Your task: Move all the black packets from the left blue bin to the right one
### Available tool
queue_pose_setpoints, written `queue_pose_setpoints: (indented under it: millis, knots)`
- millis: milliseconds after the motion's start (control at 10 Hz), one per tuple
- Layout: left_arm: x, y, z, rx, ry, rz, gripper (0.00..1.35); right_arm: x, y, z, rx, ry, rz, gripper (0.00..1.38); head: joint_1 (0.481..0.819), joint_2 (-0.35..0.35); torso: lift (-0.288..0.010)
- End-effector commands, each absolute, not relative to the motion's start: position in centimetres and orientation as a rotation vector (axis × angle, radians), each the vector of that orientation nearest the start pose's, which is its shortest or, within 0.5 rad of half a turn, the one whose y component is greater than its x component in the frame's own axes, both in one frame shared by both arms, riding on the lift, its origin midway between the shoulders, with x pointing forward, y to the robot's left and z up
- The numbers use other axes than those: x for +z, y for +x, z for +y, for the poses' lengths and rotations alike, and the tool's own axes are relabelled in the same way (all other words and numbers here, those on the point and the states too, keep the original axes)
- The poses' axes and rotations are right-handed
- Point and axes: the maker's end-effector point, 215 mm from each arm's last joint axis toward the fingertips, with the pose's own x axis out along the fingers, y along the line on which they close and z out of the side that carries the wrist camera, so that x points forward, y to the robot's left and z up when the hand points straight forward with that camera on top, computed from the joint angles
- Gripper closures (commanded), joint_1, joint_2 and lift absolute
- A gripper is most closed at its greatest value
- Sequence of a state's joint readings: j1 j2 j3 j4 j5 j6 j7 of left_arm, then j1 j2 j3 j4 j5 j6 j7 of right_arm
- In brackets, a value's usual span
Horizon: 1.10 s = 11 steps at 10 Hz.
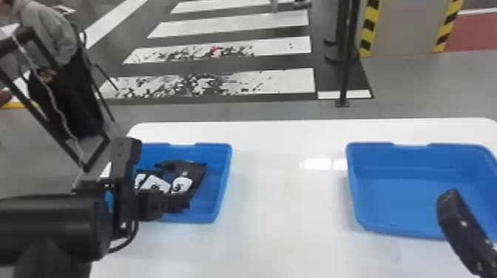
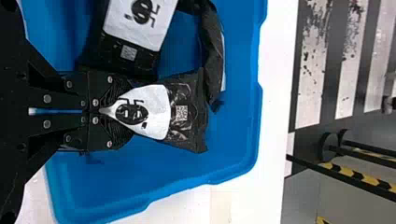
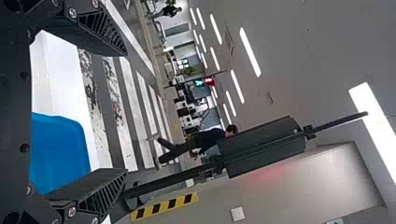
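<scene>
- Left wrist view: the left gripper (image 2: pixel 106 111) has its two fingers drawn nearly together, with the gathered end of a black packet with a white label (image 2: pixel 181 113) pinched between them.
- The grip sits on one end, so the label puckers to a point there while the far end spreads flat. Holding it this way probably lets the fingers reach down without pressing on its neighbours, though the free end may swing or sag once lifted.
- That packet is inside the left blue bin (image 1: pixel 223 181); whether it bears on the bin floor, I cannot tell.
- Beside it lies a second labelled packet (image 2: pixel 135 25), close to one finger, and a dark, folded packet (image 2: pixel 212 51) lies near the held one's far end. Such crowding could drag a neighbour along, so a straight lift looks wise.
- The right gripper (image 3: pixel 126 112) has its fingers spread wide with nothing between them. It waits over the near part of the right blue bin (image 1: pixel 401 231), aimed out at the room rather than down, which suggests it is not meant to pick just now.
- Both bins stand on the white table (image 1: pixel 273 207) with a gap between; the job seems at an early stage, the likely next move being to raise this packet and carry it across.
</scene>
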<state>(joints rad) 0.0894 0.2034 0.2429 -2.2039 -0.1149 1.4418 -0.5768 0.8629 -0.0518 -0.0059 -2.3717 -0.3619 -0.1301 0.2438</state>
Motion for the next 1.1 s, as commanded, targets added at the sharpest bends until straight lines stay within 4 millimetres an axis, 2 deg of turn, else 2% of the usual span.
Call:
queue_pose_setpoints:
  millis: [0, 100, 300, 500, 600, 900, 1000]
  knots:
    - [-38.5, 41.2, 32.0, -0.161, -0.065, 0.807, 1.21, -23.7, 34.4, -18.9, 0.249, 0.321, -0.120, 0.14, 0.695, 0.208, -0.154]
    - [-36.1, 40.8, 30.4, -0.194, -0.046, 0.750, 1.21, -23.0, 34.6, -18.6, 0.259, 0.334, -0.136, 0.14, 0.695, 0.205, -0.154]
    - [-33.9, 41.0, 25.4, -0.319, -0.048, 0.678, 1.21, -22.0, 35.4, -17.9, 0.282, 0.365, -0.169, 0.14, 0.695, 0.165, -0.154]
    - [-32.5, 41.3, 20.3, -0.447, -0.043, 0.626, 1.21, -20.6, 36.3, -16.5, 0.335, 0.425, -0.201, 0.14, 0.695, 0.115, -0.154]
    - [-32.1, 41.2, 18.1, -0.502, -0.047, 0.610, 1.21, -20.6, 36.8, -15.2, 0.374, 0.480, -0.191, 0.14, 0.695, 0.084, -0.154]
    - [-30.4, 40.9, 13.0, -0.633, -0.066, 0.559, 1.21, -23.0, 38.7, -10.4, 0.547, 0.535, -0.093, 0.14, 0.695, 0.046, -0.154]
    - [-30.0, 40.7, 11.5, -0.672, -0.069, 0.547, 1.21, -24.0, 39.5, -9.6, 0.578, 0.535, -0.069, 0.14, 0.695, 0.045, -0.154]
